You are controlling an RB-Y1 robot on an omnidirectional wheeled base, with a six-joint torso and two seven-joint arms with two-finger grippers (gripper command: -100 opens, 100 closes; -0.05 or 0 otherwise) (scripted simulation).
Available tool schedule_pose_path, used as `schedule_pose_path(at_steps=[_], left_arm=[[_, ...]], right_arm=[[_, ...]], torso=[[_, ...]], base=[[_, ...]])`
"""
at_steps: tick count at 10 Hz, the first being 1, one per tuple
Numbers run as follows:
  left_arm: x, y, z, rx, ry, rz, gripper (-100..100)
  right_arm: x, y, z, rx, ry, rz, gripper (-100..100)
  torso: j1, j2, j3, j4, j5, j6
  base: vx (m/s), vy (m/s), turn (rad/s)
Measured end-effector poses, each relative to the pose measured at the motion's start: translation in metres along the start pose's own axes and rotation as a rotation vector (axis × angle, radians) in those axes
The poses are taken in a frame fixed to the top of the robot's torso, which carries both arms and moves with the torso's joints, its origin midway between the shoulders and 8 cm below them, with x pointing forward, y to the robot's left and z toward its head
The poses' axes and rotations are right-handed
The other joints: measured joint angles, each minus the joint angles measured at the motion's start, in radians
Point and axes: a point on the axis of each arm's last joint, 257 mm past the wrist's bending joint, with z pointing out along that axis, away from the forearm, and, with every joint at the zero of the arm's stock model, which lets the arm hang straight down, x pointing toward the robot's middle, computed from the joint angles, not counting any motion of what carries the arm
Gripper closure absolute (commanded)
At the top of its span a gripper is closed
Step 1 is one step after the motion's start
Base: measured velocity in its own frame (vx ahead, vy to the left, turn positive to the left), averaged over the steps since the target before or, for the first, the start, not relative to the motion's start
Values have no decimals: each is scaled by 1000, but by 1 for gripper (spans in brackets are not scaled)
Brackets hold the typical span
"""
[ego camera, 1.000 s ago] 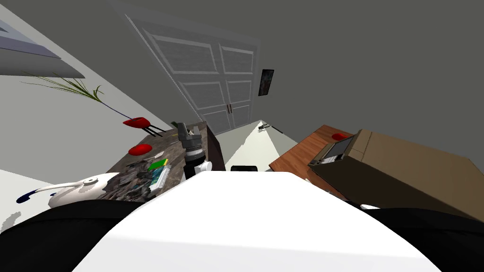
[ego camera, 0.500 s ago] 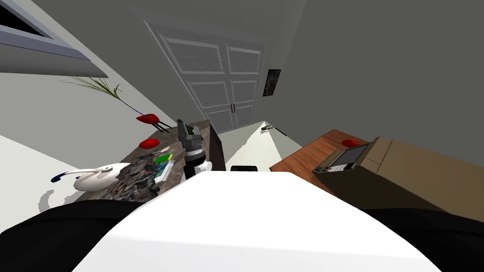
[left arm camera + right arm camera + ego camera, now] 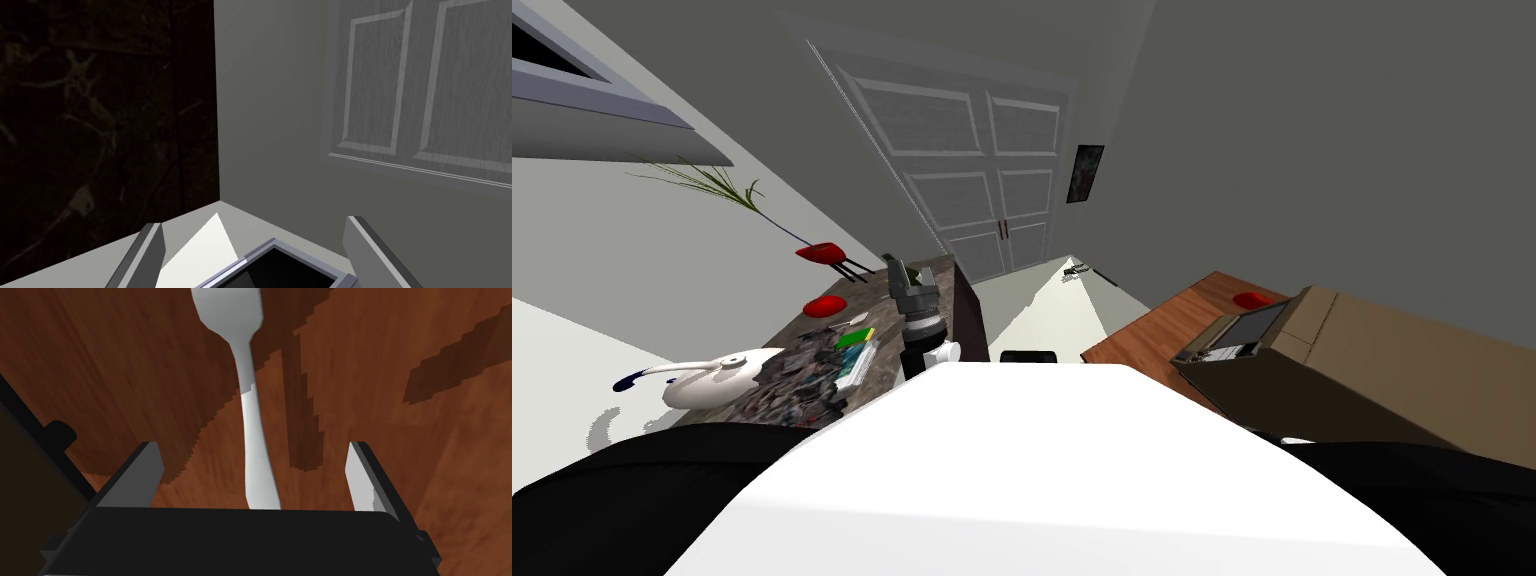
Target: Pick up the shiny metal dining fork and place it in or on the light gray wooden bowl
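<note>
Right wrist view: pale fork (image 3: 250, 418) lies on brown tabletop (image 3: 425, 453) between released fingers of right gripper (image 3: 253, 447); left gripper (image 3: 253, 221) likewise released.

A grey double door (image 3: 982, 180) stands ahead, with a small picture (image 3: 1086, 174) beside it. To the left, a dark marbled counter (image 3: 884, 322) bears a red dish (image 3: 825, 304), a green book (image 3: 855, 337) and a white spouted vessel (image 3: 717, 375), perhaps a kettle. To the right, a wooden table (image 3: 1152, 330) holds a brown box (image 3: 1392, 370).
</note>
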Motion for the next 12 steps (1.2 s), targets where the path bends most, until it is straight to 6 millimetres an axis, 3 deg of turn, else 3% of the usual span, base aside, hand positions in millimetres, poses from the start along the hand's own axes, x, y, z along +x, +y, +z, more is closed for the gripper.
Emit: schedule_pose_path(at_steps=[2,4,6,8,10,12], left_arm=[[0,0,0,0,0,0,0],[0,0,0,0,0,0,0],[0,0,0,0,0,0,0],[0,0,0,0,0,0,0],[0,0,0,0,0,0,0],[0,0,0,0,0,0,0]], right_arm=[[-19,-3,6,-4,-38,13,-100],[-19,-3,6,-8,-26,-28,-100],[-38,-4,11,-10,-59,-15,-100],[-35,-5,12,-11,-44,-52,-100],[-53,-8,15,-14,-72,-35,-100],[-49,-8,17,-15,-55,-71,-100]], torso=[[0,0,0,0,0,0],[0,0,0,0,0,0],[0,0,0,0,0,0],[0,0,0,0,0,0],[0,0,0,0,0,0],[0,0,0,0,0,0]], base=[[-12,0,-19],[-5,-3,-38],[-10,-1,-26],[-5,-2,-42],[-10,-2,-20],[-6,-3,-41]])
